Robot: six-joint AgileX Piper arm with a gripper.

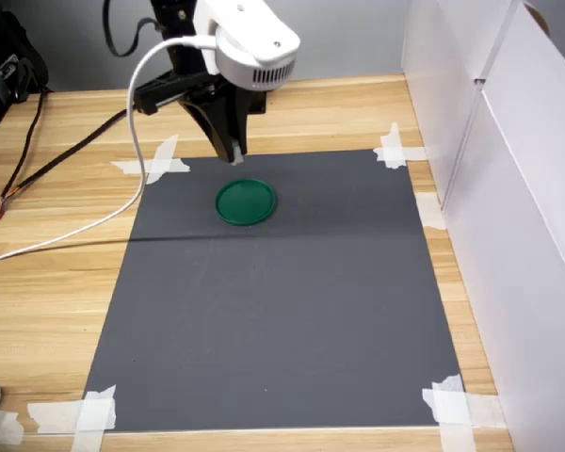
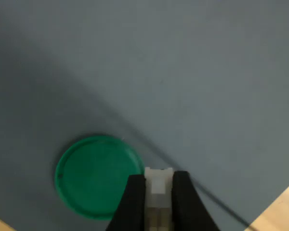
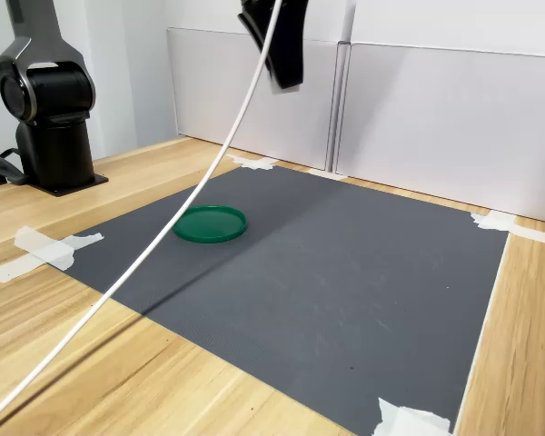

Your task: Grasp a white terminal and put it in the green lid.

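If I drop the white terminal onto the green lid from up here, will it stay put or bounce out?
The white terminal, pinched in the tool, looks small, hard and probably light, so it may bounce. The green lid has only a low rim, likely too shallow to stop it. The second exterior view shows the tool high above the mat; lowering first seems safer.

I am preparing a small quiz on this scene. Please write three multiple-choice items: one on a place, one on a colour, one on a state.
1. Where is the white terminal?
A. in the green lid
B. between the gripper's fingers
C. on the wooden table

2. What colour is the mat?
A. dark grey
B. red
C. yellow

3. The green lid is
A. stacked
B. upside down on the wood
C. empty

Answers: 1 B, the wrist view shows the gripper clamping it; 2 A, clear in both exterior views; 3 C, nothing lies in it.
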